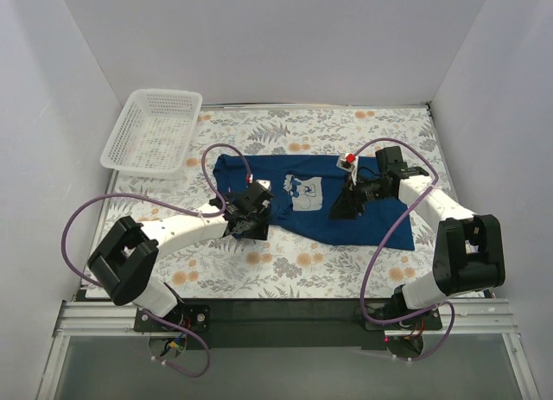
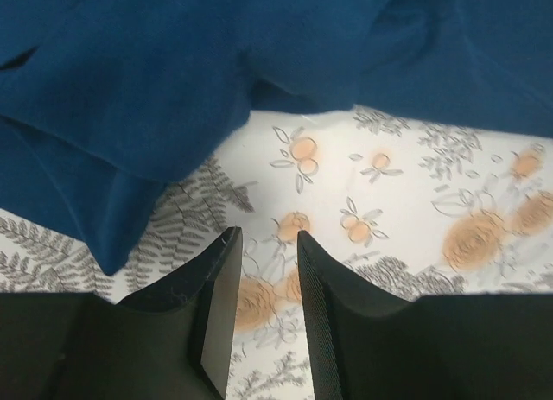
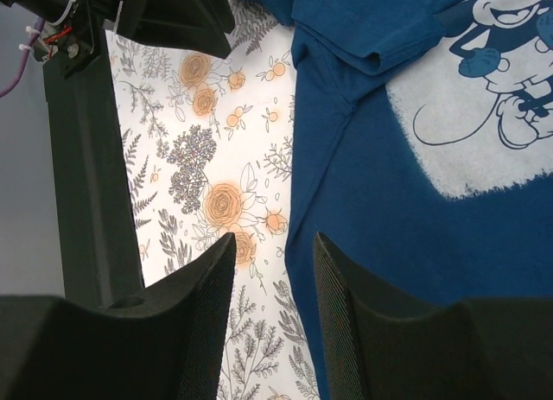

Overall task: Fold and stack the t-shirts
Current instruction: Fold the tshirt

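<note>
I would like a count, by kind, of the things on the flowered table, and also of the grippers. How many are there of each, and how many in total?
Dark blue t-shirt: 1
White basket: 1
Grippers, the left gripper and the right gripper: 2
Total: 4

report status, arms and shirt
Both open, empty: left gripper, right gripper, low by the t-shirt. Shirt spread out, left end rumpled, front up. basket far left, apart; nothing in the way.
</note>
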Robot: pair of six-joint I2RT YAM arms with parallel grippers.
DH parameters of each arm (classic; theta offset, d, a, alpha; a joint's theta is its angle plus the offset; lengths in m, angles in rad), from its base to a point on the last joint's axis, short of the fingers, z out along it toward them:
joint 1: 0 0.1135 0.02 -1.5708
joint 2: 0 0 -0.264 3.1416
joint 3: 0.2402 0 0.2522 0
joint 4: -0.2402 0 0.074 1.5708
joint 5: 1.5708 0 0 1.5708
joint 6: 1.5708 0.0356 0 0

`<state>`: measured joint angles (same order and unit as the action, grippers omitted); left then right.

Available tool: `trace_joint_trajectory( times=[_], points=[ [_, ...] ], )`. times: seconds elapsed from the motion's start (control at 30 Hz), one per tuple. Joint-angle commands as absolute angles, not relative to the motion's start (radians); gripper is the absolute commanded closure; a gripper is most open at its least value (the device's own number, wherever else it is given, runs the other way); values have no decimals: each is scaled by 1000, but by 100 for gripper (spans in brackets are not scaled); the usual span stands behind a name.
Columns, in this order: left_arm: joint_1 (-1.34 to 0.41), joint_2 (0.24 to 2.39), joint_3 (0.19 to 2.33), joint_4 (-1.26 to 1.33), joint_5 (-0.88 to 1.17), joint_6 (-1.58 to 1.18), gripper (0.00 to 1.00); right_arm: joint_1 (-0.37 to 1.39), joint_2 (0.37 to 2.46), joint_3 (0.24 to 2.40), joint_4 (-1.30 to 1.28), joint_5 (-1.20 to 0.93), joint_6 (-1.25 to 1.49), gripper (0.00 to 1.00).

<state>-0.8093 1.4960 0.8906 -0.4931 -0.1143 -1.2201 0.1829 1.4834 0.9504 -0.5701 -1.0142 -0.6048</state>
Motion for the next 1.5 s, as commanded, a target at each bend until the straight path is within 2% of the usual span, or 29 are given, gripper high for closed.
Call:
trace_joint_trajectory(
  times=[0.0, 0.53, 0.8, 0.9, 1.17, 1.47],
  points=[
    [-810, 1532, 923, -434, -222, -1181, 68, 170, 1477, 937, -577, -1025, -617, 59],
    [-810, 1677, 1031, -480, -413, -1109, 65, 130, 1491, 939, -578, -1060, -615, 59],
    [-810, 1741, 1069, -494, -446, -1089, 66, 123, 1494, 936, -580, -1062, -617, 59],
    [-810, 1747, 1075, -494, -460, -1085, 71, 120, 1496, 934, -581, -1063, -618, 59],
    [-810, 1689, 1089, -526, -425, -1083, 100, 112, 1493, 936, -586, -1062, -623, 59],
    [-810, 1534, 1074, -566, -292, -1081, 100, 110, 1444, 936, -614, -945, -653, 59]
  ],
)
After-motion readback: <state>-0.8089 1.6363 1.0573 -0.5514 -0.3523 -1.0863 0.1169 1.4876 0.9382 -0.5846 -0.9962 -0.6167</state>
